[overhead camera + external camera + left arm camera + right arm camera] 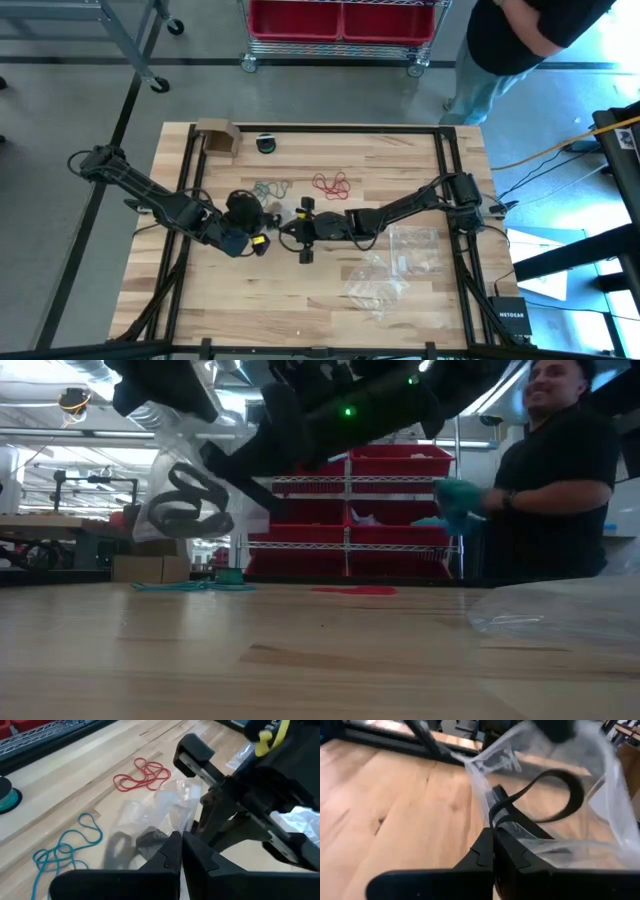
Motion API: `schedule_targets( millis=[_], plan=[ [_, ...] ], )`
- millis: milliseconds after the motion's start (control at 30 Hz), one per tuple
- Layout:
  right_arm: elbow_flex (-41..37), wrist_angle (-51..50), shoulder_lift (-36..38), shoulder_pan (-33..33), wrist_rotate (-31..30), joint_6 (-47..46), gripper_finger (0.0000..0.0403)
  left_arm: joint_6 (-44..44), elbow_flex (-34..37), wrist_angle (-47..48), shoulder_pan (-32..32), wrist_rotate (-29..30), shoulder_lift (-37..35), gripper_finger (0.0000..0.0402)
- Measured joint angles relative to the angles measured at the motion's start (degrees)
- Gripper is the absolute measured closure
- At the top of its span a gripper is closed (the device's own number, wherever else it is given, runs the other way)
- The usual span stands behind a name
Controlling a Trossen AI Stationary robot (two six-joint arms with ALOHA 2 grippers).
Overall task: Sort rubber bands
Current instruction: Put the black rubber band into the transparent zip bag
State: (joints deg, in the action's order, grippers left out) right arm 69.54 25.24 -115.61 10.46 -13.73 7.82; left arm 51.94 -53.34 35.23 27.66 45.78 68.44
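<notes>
Mid-bagging, by the look of it: left gripper pinched shut on bag (600, 785), right gripper on black bands (188, 502) inside, table centre. Next probably: lowering and releasing; teal (271, 187) at 11 o'clock, red (331, 184) at 1 o'clock.

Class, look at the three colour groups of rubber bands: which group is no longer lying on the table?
The black rubber bands: they hang from the right gripper inside the clear bag held up by the left gripper, while the red and teal clusters lie on the wood.

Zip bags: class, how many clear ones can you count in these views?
3. One bag is held up by the left claw, black bands inside; two bags lie on the table by the right arm. More may be hidden.
</notes>
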Motion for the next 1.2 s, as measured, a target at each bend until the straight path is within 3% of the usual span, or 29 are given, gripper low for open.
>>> schedule_targets(
  millis=[100,433,733,1200],
  plan=[
    [0.02,1.37,0.04,0.05,-0.06,-5.74,0.0402,-1.42,0.02,-0.28,0.06,-0.24,0.05,0.0402],
    [0.04,1.54,0.04,-0.76,-1.37,-38.69,0.0402,-2.90,3.04,-5.05,0.85,-0.61,2.12,0.0402],
    [0.09,1.62,0.04,-1.12,-7.10,-51.29,0.0402,-2.90,4.54,-9.58,0.85,-0.63,5.38,0.0402],
    [0.17,2.12,-0.86,-1.11,-5.74,-64.71,0.0365,-7.89,5.90,-21.01,0.42,-0.60,6.34,0.0402]
  ],
)
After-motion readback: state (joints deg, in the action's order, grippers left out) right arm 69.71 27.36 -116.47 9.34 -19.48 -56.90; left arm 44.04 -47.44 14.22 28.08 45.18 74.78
